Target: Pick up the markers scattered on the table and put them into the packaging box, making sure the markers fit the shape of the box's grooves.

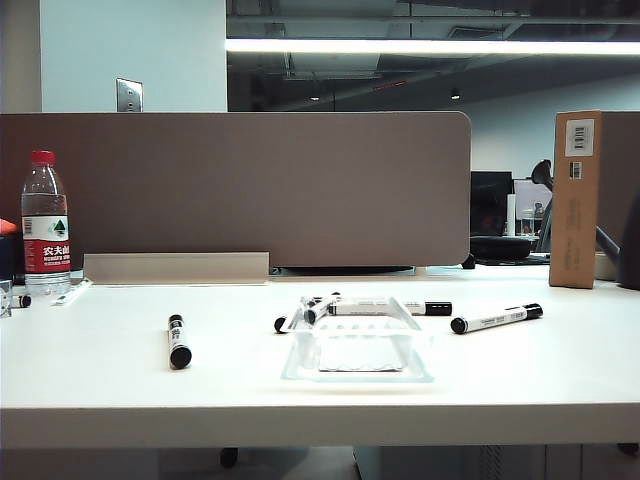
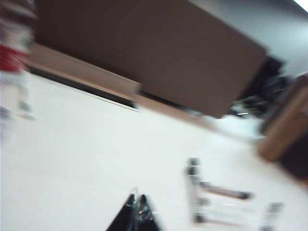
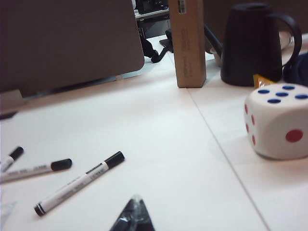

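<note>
Several markers lie on the white table [image 1: 90, 370]. One marker [image 1: 179, 341] lies alone left of the packaging box [image 1: 357, 372], a clear shallow tray near the front edge. Another marker [image 1: 495, 319] lies to its right, one [image 1: 390, 308] behind it, and more [image 1: 300, 314] cross at its back left corner. Neither arm shows in the exterior view. The blurred left wrist view has my left gripper [image 2: 137, 199] shut and empty above bare table, with smeared markers [image 2: 193, 190] beyond. My right gripper [image 3: 136, 199] is shut and empty, close to one marker [image 3: 79, 183]; two others [image 3: 36, 170] lie farther off.
A water bottle [image 1: 45, 225] stands at the back left before a brown partition [image 1: 240, 185]. A tall cardboard box [image 1: 576, 198] stands at the back right. Near the right gripper are a large white die [image 3: 276, 120] and a black mug [image 3: 252, 43].
</note>
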Available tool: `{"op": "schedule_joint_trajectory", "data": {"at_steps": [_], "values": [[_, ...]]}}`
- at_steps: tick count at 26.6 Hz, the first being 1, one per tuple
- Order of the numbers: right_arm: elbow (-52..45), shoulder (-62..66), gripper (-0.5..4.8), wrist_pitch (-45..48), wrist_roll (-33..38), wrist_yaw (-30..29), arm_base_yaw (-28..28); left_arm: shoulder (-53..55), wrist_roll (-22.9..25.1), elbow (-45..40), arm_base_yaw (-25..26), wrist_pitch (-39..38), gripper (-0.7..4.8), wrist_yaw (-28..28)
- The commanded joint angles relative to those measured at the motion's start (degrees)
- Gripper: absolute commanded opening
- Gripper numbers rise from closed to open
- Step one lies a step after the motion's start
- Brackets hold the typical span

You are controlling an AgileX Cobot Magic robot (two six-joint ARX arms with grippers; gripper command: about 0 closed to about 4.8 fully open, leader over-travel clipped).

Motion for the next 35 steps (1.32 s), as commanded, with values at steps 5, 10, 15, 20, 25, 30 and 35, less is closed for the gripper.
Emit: {"op": "schedule_joint_trajectory", "data": {"at_steps": [5,10,15,20,25,30,35], "values": [[-0.28,0.07,-0.01,0.76,7.93,-1.22,-0.04,30.56,-7.76,16.92,-9.70,-8.04,-0.05,5.40],[-0.26,0.04,-0.01,0.79,7.93,-1.38,-0.02,57.57,-3.43,33.64,-17.81,-20.06,0.00,7.82],[-0.28,0.20,-0.01,0.81,7.93,-1.36,0.07,79.34,-0.59,53.13,-19.30,-39.91,2.86,7.21],[-0.28,0.15,-0.01,0.79,7.93,-1.36,0.31,87.38,0.85,60.52,-19.37,-41.79,4.79,1.51],[-0.28,0.17,-0.01,0.79,7.93,-1.36,0.37,89.77,1.68,61.72,-19.63,-40.35,4.79,1.84],[-0.28,0.17,-0.01,0.79,7.93,-1.36,0.42,97.31,3.39,66.97,-22.14,-47.01,4.79,0.98],[-0.26,0.17,-0.01,0.83,7.93,-1.38,0.59,102.99,4.70,72.11,-22.88,-52.61,4.79,-2.84]]}}
